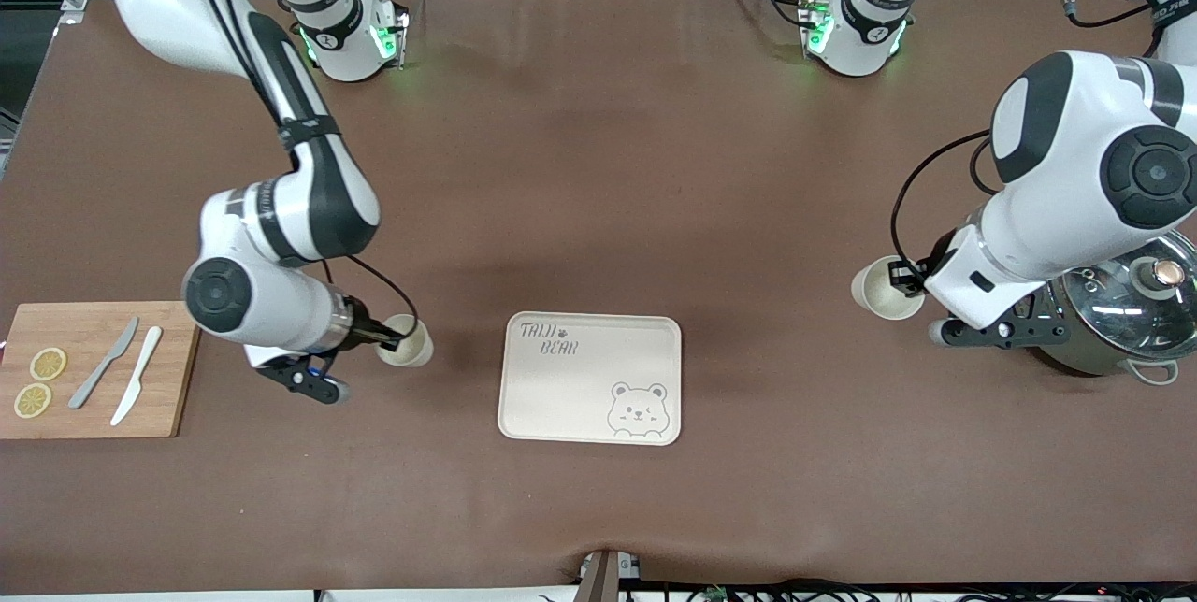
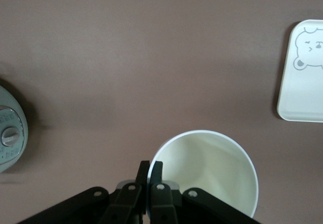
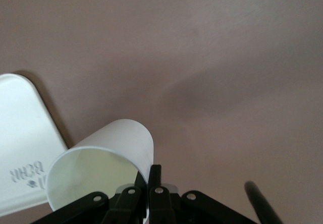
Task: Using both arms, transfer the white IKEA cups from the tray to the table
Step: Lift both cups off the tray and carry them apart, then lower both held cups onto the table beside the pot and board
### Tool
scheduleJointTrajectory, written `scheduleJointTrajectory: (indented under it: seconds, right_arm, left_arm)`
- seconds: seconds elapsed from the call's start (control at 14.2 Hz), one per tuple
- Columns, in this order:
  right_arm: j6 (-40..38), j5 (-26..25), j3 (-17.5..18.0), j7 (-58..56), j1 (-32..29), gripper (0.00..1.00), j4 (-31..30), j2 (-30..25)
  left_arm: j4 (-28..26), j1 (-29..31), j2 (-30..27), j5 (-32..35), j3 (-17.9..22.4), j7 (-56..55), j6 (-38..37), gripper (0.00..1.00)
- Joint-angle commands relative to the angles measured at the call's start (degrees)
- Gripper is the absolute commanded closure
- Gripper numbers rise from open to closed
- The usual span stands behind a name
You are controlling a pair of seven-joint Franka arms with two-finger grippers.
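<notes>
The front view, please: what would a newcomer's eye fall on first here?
Two glossy white robot arms each pinch a small cream-white handleless cup by its rim: the right tool holds one cup beside the bamboo cutting board, the left tool holds the other cup by the steel lidded pot. Between them lies the cream rectangular bear tray, nothing on it.
</notes>
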Motion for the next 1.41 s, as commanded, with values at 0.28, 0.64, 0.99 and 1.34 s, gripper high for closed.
scheduleJointTrajectory:
  seconds: [0.28, 0.64, 0.99, 1.34]
  right_arm:
    - [2.17, -3.05, 0.83, -13.62, -6.58, 1.00, -12.56, -8.56]
    - [2.61, -3.67, 0.83, -18.19, -9.66, 1.00, -14.93, -9.61]
    - [5.95, -3.67, 0.83, -22.06, -11.15, 1.00, -18.54, -11.11]
    - [10.15, -4.03, 0.83, -31.89, -16.77, 1.00, -23.89, -12.34]
  left_arm:
    - [-22.24, 5.57, -10.81, -4.97, -0.51, 6.04, 17.75, 1.00]
    - [-33.05, 6.80, -11.96, -7.52, -0.60, 6.13, 34.88, 1.00]
    - [-37.38, 6.80, -9.16, -7.87, -0.60, 6.30, 44.75, 1.00]
    - [-38.43, 6.28, -3.18, -7.87, -0.60, 6.39, 51.51, 1.00]
